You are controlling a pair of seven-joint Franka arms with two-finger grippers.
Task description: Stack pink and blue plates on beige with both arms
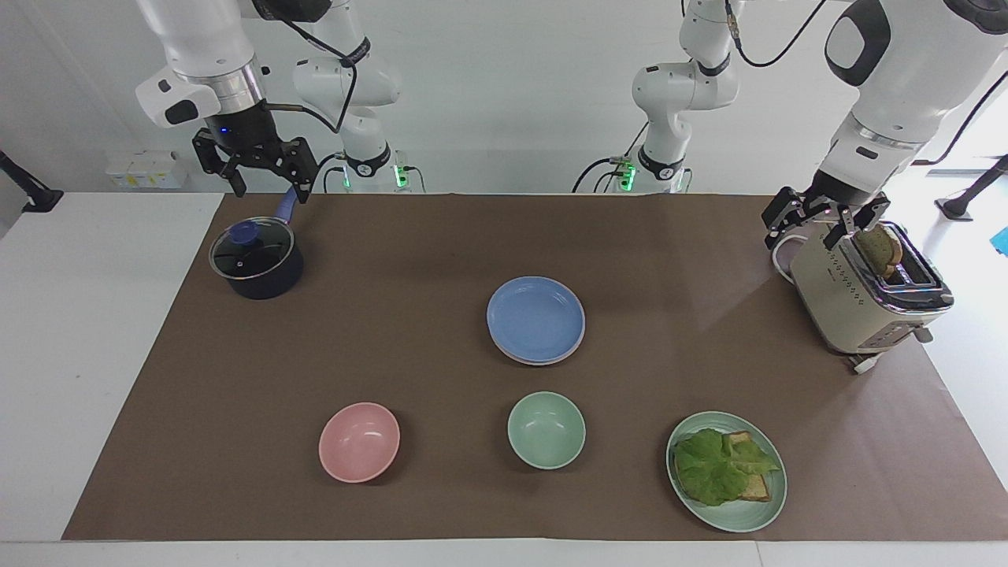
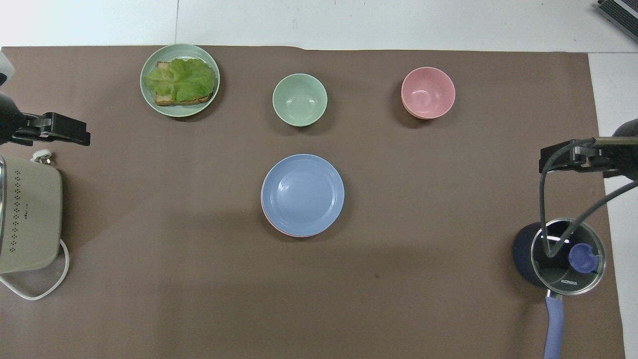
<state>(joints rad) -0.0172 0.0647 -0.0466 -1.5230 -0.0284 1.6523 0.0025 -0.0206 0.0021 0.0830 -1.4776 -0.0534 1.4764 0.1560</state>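
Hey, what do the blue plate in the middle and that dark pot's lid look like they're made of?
The blue plate looks like matte plastic: flat even colour, only soft highlights, though glazeless ceramic cannot be excluded. The pot lid looks like clear glass in a shiny metal rim, with a blue, probably plastic, knob: you see through it, and it reflects light.

The right arm comes down from the top of the facing view at the right arm's end of the table, its white forearm nearly upright and the silver wrist ring just above the black right gripper (image 1: 264,169), which hangs raised with its fingers spread apart and nothing between them. The left arm slants down from the other end, forearm tilted inward, wrist bent so that the left gripper (image 1: 823,219) points downward, fingers likewise apart and empty. In the overhead view the grippers show at the two side edges.
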